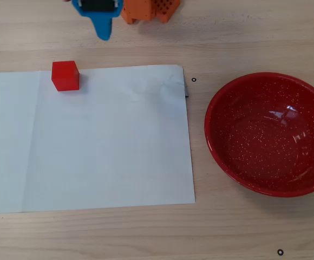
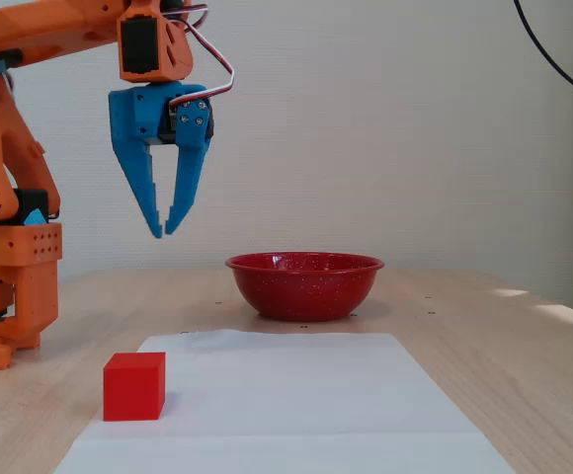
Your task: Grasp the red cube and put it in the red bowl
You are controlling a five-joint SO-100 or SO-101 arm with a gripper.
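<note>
The red cube [image 1: 65, 75] is small, matte and plain-faced, sitting at the far edge of a white paper sheet [image 1: 108, 141] on the bench [image 1: 227, 32]. In the overhead view it lies at about 7 o'clock from the blue pincer [image 2: 164, 230], well apart. The orange arm [image 2: 40, 30] holds the pincer high, tips down and nearly closed, empty. The red bowl [image 1: 269, 134] stands at 3 o'clock of the sheet.

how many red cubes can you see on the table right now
1. The red cube sits on the white paper, near its upper-left edge in the overhead view, well apart from the red bowl. The bowl looks empty, and nothing seems hidden.
</note>
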